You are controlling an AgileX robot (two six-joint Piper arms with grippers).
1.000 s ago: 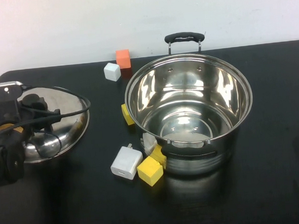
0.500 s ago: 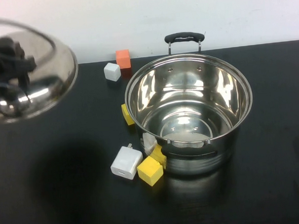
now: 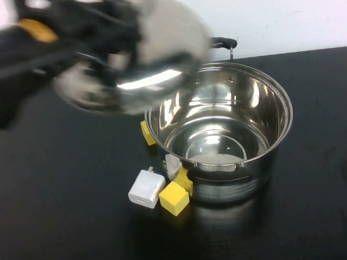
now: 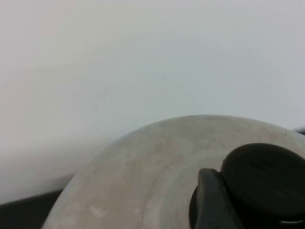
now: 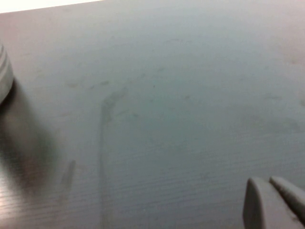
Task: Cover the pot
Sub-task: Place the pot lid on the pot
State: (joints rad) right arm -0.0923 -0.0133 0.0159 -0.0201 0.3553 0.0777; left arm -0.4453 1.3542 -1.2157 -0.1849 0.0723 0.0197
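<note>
The large shiny steel pot (image 3: pixel 221 133) stands open on the black table (image 3: pixel 60 202), right of centre; one black handle (image 3: pixel 222 43) shows at its back. My left gripper (image 3: pixel 113 19) is shut on the black knob (image 4: pixel 262 179) of the domed steel lid (image 3: pixel 139 55). It holds the lid tilted in the air over the pot's back left rim. The lid's dome (image 4: pixel 143 176) fills the lower part of the left wrist view. My right gripper (image 5: pixel 274 200) does not show in the high view. Its wrist view shows its fingertips close together above bare black table, empty.
Beside the pot's front left lie a white charger (image 3: pixel 146 189) and yellow blocks (image 3: pixel 174 198). Another yellow block (image 3: pixel 147 133) lies against the pot's left side. The white wall (image 3: pixel 284 11) runs behind the table.
My left arm has lifted the lid off the table at the left and swung it up and to the right, to the pot's back left rim. The pot has not moved.
</note>
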